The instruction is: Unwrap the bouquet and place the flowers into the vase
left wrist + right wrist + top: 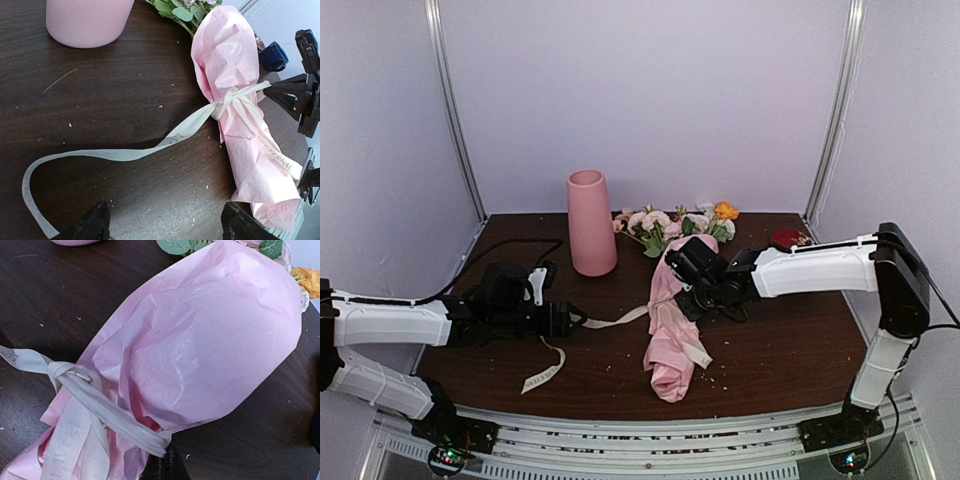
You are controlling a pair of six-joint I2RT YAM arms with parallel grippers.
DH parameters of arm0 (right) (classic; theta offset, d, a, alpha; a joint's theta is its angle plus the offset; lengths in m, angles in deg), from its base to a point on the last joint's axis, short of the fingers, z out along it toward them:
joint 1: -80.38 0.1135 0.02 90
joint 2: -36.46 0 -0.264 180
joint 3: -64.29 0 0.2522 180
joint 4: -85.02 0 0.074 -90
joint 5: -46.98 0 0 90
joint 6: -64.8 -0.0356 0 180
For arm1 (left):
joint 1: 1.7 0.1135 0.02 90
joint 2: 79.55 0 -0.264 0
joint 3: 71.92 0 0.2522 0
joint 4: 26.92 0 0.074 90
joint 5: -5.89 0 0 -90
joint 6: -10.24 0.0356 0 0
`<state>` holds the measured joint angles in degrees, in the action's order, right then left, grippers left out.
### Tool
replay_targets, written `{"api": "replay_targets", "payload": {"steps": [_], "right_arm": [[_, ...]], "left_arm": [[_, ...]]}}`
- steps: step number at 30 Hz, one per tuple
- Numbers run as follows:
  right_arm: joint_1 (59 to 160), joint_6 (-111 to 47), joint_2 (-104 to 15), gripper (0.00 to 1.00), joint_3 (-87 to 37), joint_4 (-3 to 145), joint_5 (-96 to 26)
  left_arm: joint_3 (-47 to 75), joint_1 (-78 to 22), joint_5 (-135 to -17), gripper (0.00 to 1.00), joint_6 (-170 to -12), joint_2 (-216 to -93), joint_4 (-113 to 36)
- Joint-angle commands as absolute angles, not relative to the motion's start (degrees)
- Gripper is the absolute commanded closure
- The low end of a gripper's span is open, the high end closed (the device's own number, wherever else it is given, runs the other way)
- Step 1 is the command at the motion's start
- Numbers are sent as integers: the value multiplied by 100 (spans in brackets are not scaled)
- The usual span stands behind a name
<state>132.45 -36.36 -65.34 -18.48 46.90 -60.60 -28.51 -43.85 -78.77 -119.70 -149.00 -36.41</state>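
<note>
**Bouquet tied, ribbon pinched.** The dark brown wooden table [790, 350] carries the bouquet of artificial flowers in crinkled pale pink paper [665, 370], which lies across its middle. The wrapped tail points to the near edge, and the pink, white and orange blooms [670, 222] point to the far edge. The tall matte pink vase [591, 222] stands upright near the far edge, just left of the blooms and apart from the paper. Note that your right gripper [160, 466] has its fingers pressed together on the cream ribbon [125, 154], just beside the knot that still binds the paper. Your left gripper [165, 222] sits low toward the left edge, fingers spread wide with nothing between them. The ribbon's loose tail curls over the table and runs on under the left gripper toward the near edge.
</note>
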Motion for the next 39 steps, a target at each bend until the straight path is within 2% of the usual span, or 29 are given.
{"api": "replay_targets", "payload": {"steps": [1,16,27,34,39], "right_arm": [[13189,-3825,-6000,100,-1628,5115,-6216],[13123,-4065,-3901,100,-1052,6586,-6006],[13105,-3451,-3019,100,-2758,6167,-5226],[13109,-3322,-3010,100,-4190,5950,-3782],[13109,-3487,-2997,100,-3965,6141,-3419]], "left_arm": [[-2836,-4390,-7884,20,-11937,-14906,-3392],[-2869,-4388,-8097,21,-12042,-14617,-3394],[-2369,-4390,-8424,18,-11386,-13986,-3690],[-1681,-4388,-7221,13,-10409,-13439,-2854],[-1282,-4394,-6292,3,-10157,-13573,-2056]]}}
